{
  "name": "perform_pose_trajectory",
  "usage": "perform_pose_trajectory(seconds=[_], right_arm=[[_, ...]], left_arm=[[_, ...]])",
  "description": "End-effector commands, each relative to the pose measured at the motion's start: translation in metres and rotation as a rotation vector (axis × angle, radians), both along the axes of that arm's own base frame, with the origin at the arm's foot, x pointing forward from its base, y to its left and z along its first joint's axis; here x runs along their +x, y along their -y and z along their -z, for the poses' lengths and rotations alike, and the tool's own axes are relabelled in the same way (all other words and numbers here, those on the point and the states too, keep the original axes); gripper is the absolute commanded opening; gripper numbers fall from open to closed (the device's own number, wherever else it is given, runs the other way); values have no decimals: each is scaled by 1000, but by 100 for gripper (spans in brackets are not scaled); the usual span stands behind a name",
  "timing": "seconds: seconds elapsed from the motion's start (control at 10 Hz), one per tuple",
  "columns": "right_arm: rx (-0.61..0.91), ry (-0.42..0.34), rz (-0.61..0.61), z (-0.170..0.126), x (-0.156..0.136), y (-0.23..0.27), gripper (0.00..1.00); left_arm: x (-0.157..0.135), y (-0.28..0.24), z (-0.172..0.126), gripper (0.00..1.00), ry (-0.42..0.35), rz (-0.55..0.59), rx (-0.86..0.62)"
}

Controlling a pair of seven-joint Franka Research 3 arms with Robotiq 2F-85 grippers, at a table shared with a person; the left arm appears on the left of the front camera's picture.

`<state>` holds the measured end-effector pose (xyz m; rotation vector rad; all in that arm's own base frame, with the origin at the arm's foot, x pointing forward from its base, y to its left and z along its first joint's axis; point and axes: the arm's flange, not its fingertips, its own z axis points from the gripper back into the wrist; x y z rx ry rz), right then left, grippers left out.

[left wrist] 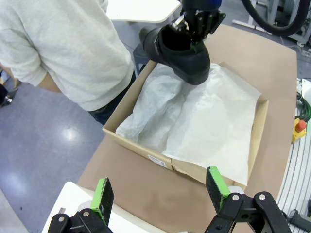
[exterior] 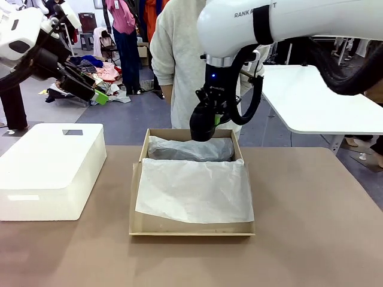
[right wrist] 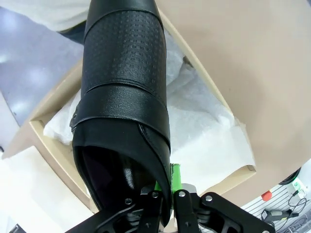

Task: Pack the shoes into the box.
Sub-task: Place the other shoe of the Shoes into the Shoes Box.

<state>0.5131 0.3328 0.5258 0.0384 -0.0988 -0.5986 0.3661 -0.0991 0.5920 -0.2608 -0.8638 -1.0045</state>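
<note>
The right fingers (right wrist: 174, 182) are pinched shut on the heel rim of a black leather round-toed shoe (right wrist: 124, 97). Its long axis runs straight away from them, toe toward the brown tissue-lined cardboard box (exterior: 191, 228) just beyond. The left fingers (left wrist: 216, 187) are wide open, empty and farther off.

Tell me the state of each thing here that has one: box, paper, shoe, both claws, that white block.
Brown cardboard shoebox: open, on the table.
White tissue paper: rumpled, lining the shoebox.
Black leather shoe: in the air over the shoebox's far end.
Right claw: shut on the shoe's opening rim.
Left claw: open, empty.
White rounded block: resting on the table.
</note>
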Motion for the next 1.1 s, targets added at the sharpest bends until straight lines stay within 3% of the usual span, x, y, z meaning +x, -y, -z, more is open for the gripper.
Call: perform_pose_trajectory(seconds=[0.0, 0.4, 0.7, 1.0], right_arm=[[0, 6, 15, -4, -1, 9, 0], [-2, -4, 9, 2, 3, 4, 0], [-5, 69, 272, 0, -10, -26, 0], [1, 89, 475, 0, -23, -54, 0]], left_arm=[[2, -2, 0, 100, 4, 19, -5], [2, -2, 0, 100, 4, 19, -5], [2, -2, 0, 100, 4, 19, -5], [2, -2, 0, 100, 4, 19, -5]])
